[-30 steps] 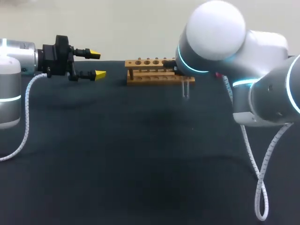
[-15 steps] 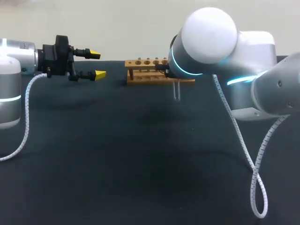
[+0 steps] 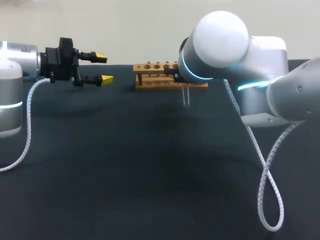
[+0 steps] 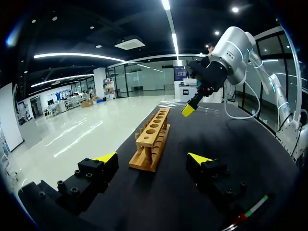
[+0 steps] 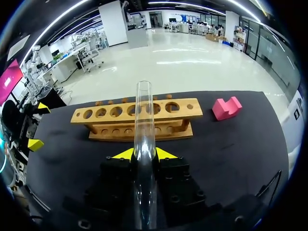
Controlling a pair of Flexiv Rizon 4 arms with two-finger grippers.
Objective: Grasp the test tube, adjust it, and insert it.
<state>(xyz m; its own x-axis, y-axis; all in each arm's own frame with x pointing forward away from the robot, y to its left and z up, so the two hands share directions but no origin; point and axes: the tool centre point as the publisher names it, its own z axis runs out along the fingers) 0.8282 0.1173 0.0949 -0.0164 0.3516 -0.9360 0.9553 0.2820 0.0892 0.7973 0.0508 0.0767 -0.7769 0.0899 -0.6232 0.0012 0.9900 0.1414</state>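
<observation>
tube (image 5: 143, 115) of clear glass is pinched between the two yellow fingers of the right gripper (image 5: 144, 154), one finger on each side. its open end sticks out ahead of them. the wooden rack (image 5: 183, 114) with a row of round holes stands on the black table (image 3: 150, 165), just ahead of the tube. a pink block (image 5: 226, 108) lies near one end of the rack. the left gripper (image 3: 104, 68) hangs off past the rack's other end, with its fingers spread wide.

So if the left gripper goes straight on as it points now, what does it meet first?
Probably the wooden rack, its near end, lying just ahead of the left gripper; depth is unclear.
</observation>
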